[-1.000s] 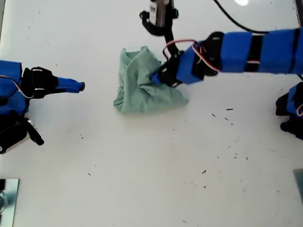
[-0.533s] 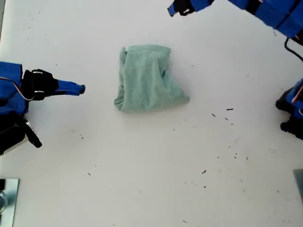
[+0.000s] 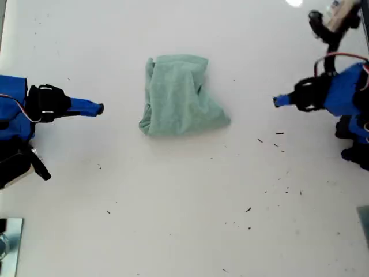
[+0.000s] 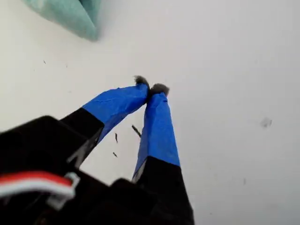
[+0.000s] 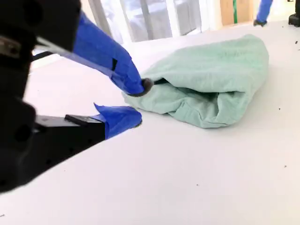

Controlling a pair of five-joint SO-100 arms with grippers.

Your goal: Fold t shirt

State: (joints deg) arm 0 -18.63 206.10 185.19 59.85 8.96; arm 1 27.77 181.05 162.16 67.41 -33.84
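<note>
Softly heaped, the t shirt (image 3: 180, 95) is what matters here, so take the scene from the exterior view's left. My second gripper (image 3: 99, 107) hangs low over the white worktop (image 3: 173, 219) on that side. Its blue-taped fingers are apart with nothing between them, pointing at the cloth from just beside its nearest edge.

At the middle of the exterior view, a little toward the far edge, the pale green shirt lies bunched into a compact, roughly squarish bundle. It has rounded rolled edges and loose creases, not a flat, crisp fold.

I judge it light, limp and easily dragged. It will sag from any single pinch, and the layers will probably slide over each other on the smooth surface. A thin exposed edge or corner of the top layer would be the best place to take hold, ideally with two pinches spread apart so the cloth hangs even.

On the exterior view's right, my first gripper (image 3: 277, 101) sits well apart from the shirt, above a scatter of dark specks (image 3: 279, 134). Its fingers are pressed together at the tips and hold nothing.

No container shows in any view, so nothing is held in one.
</note>
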